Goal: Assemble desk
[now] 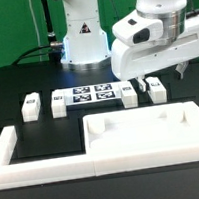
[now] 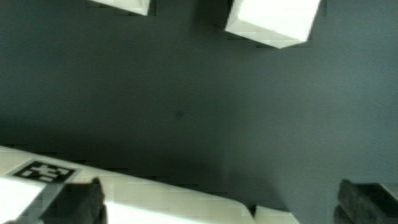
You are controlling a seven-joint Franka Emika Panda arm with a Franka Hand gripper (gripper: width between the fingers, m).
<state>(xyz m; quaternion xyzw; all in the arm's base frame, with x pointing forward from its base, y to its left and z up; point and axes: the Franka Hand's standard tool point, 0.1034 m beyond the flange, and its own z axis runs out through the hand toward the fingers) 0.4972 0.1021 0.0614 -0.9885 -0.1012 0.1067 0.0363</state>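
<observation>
The white tabletop [image 1: 146,128] lies flat at the front of the exterior view's right. Four white block legs stand in a row behind it: two on the left [image 1: 30,106] [image 1: 58,104] and two on the right [image 1: 128,94] [image 1: 157,90]. My gripper [image 1: 161,77] hangs open and empty in front of the right-hand legs. In the wrist view the gripper [image 2: 217,208] is open with dark table under it. Two legs [image 2: 276,22] [image 2: 121,5] show at one edge. A white tagged part, apparently the tabletop's edge [image 2: 143,195], lies by one dark finger [image 2: 63,205].
The marker board [image 1: 92,93] lies between the two pairs of legs. A low white fence bar [image 1: 15,153] runs along the left and front of the table. The robot's base [image 1: 80,39] stands behind the row.
</observation>
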